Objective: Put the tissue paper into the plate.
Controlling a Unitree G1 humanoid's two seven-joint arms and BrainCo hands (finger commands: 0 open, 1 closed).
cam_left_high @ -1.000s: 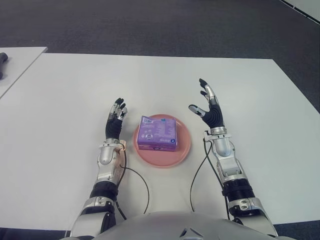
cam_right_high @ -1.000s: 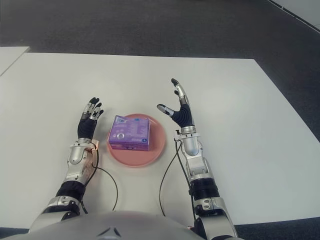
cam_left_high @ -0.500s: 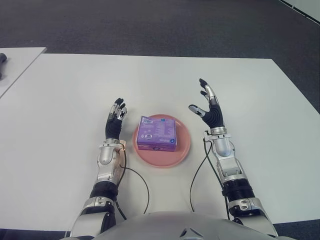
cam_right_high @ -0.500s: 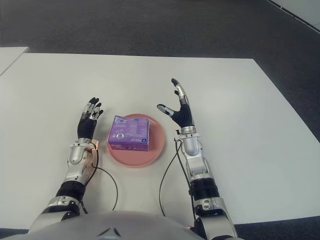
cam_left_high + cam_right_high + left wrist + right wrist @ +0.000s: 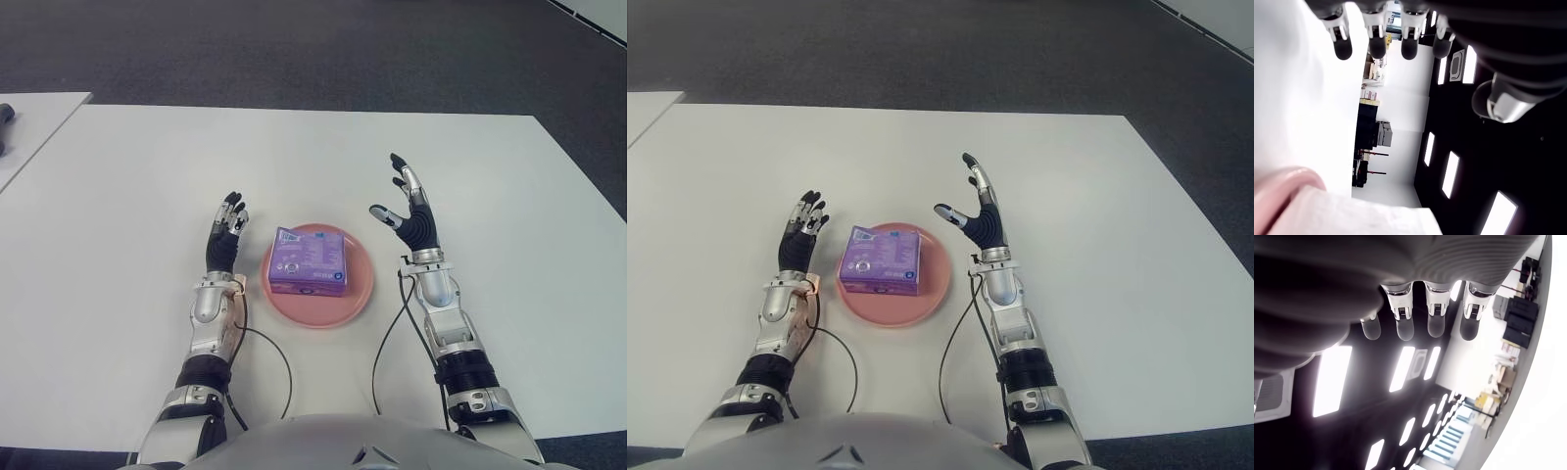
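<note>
A purple tissue pack [image 5: 310, 260] lies flat inside the pink plate [image 5: 358, 293] on the white table [image 5: 127, 196], in front of the robot's chest. My left hand [image 5: 226, 232] shows just to the left of the plate, fingers stretched out and holding nothing. To the right of the plate, my right hand [image 5: 406, 205] is raised with fingers spread and the thumb out, also holding nothing. Both wrist views show straight fingers [image 5: 1376, 44] against the room beyond, with nothing between them.
A second white table [image 5: 29, 122] with a dark object [image 5: 6, 113] on it stands at the far left. Dark carpet [image 5: 294, 49] lies beyond the table's far edge. Thin black cables [image 5: 269, 357] run along both forearms near the front edge.
</note>
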